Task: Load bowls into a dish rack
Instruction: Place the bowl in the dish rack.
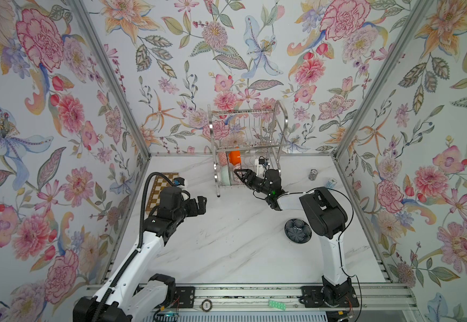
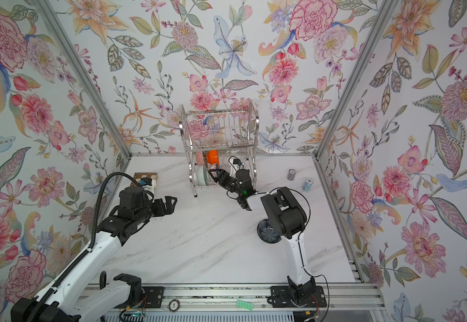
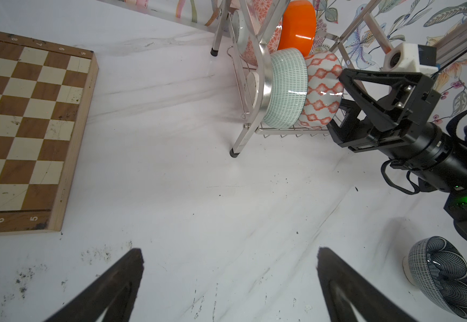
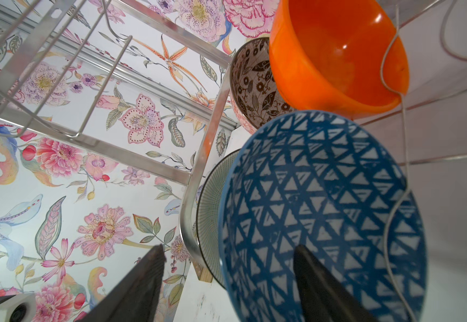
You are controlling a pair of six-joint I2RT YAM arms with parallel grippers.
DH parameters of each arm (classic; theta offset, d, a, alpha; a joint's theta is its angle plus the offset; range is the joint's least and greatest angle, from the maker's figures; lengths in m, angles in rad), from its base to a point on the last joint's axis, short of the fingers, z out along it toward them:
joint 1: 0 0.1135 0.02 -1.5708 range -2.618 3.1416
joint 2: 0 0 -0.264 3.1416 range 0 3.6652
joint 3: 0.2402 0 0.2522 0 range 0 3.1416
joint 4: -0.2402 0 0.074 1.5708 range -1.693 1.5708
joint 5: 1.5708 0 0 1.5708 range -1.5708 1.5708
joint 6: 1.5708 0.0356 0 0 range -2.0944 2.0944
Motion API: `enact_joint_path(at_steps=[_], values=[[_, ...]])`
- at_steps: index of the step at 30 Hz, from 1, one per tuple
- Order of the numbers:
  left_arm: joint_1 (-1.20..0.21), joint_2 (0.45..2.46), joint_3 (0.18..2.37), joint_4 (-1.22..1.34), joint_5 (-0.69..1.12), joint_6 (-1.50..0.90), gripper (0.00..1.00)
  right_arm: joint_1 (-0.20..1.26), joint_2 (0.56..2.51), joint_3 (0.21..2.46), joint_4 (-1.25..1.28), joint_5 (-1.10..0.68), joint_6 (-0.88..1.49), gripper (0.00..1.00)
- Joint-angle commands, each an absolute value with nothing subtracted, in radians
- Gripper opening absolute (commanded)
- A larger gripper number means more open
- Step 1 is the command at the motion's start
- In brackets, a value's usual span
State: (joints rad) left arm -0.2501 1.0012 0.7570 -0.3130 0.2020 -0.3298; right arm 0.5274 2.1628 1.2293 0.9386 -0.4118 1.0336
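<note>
I have the right gripper point(image 4: 228, 248) at the lower tier of the dish rack point(image 1: 279, 111). Its jaws are spread wide and straddle the rim of the blue triangle bowl point(image 4: 324, 195) without pinching it. That bowl stands on edge against the mint bowl point(image 3: 285, 89), with the orange bowl point(image 4: 338, 50) and floral bowl point(image 4: 254, 83) behind them, so 4 are racked. The navy bowl point(image 1: 297, 230) sits on the table point(image 1: 212, 245) near my right arm. The left gripper point(image 3: 229, 251) hangs wide and empty.

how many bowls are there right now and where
5. Four stand on edge in the lower tier of the dish rack: the orange bowl, floral bowl, mint bowl and blue-triangle bowl. The navy bowl sits on the table, outside it. Others may hide behind them.
</note>
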Motion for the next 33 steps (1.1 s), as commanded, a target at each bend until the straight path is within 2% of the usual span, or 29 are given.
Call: enact_joint_path(at_steps=[1, 4, 6, 8, 19, 33], values=[[-0.259, 1.001, 0.756, -0.327, 0.186, -0.307, 0.99, 0.534, 2.136, 1.205, 0.938, -0.33, 0.984, 0.76], [-0.26, 1.002, 0.755, -0.328, 0.187, -0.308, 0.99, 0.539, 2.147, 1.201, 0.968, -0.287, 1.003, 0.77], [-0.26, 1.003, 0.755, -0.327, 0.189, -0.31, 0.99, 0.543, 2.154, 1.211, 0.973, -0.269, 1.015, 0.84], [-0.259, 1.001, 0.755, -0.327, 0.188, -0.309, 0.99, 0.543, 2.154, 1.226, 0.951, -0.262, 1.015, 0.86], [-0.259, 1.006, 0.755, -0.327, 0.185, -0.305, 0.99, 0.571, 2.119, 1.195, 0.861, -0.161, 0.957, 0.86], [-0.26, 1.006, 0.756, -0.328, 0.182, -0.303, 0.99, 0.597, 1.981, 1.023, 0.944, -0.013, 0.863, 0.86]])
